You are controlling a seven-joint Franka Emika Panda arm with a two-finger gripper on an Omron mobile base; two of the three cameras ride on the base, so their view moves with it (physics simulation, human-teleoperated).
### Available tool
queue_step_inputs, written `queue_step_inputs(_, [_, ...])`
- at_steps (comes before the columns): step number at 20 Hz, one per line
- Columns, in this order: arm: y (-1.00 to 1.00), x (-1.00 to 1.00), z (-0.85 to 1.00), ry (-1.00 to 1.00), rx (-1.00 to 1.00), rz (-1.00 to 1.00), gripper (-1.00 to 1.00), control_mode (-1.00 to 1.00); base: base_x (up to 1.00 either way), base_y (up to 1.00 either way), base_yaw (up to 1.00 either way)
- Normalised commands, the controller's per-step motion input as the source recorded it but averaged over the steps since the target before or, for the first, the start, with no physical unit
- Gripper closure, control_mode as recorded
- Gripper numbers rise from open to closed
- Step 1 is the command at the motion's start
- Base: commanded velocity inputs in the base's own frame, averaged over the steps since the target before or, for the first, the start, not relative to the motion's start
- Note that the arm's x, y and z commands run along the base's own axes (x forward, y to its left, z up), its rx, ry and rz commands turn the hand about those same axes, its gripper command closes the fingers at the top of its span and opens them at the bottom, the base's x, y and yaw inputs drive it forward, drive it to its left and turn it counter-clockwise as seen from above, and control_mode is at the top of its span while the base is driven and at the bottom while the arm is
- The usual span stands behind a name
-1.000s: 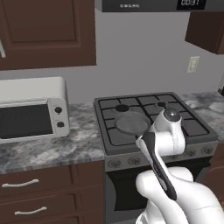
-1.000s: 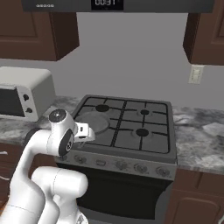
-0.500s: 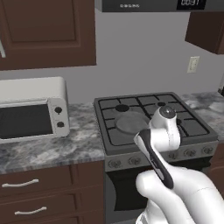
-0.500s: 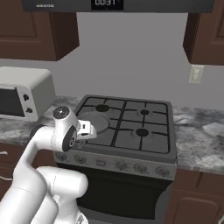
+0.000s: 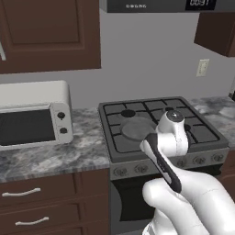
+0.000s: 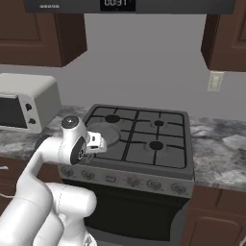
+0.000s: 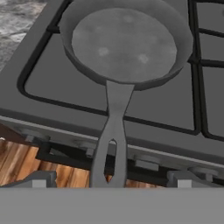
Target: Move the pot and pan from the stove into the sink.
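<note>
1 pan (image 7: 124, 41), handle overhanging stove (image 7: 52, 92) front, hand (image 7: 109, 178) spread

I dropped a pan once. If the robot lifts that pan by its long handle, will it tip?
Probably a bit. The pan has its wide round bowl far from the handle end, so it likely droops forward. It looks like stiff metal, so it shouldn't bend. The smooth thin handle may twist in the open gripper.

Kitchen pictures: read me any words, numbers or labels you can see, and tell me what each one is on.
"00:31", roughly; blurred: lit clock on the dark panel above the stove.
Small pale markings left of that clock: too blurred to read.
Toaster oven, stove knobs, pan: no readable text.
</note>
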Motion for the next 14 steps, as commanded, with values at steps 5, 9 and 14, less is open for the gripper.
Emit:
queue_step_inputs(5, [0.0, 0.0, -0.25, 0.0, 0.0, 0.0, -1.0, -1.0, 0.0, 0.0, 0.0])
queue_step_inputs(9, [0.0, 0.0, -0.38, 0.0, 0.0, 0.0, -1.0, -1.0, 0.0, 0.0, 0.0])
queue_step_inputs(14, [0.0, 0.0, -0.36, 0.0, 0.0, 0.0, -1.0, -1.0, 0.0, 0.0, 0.0])
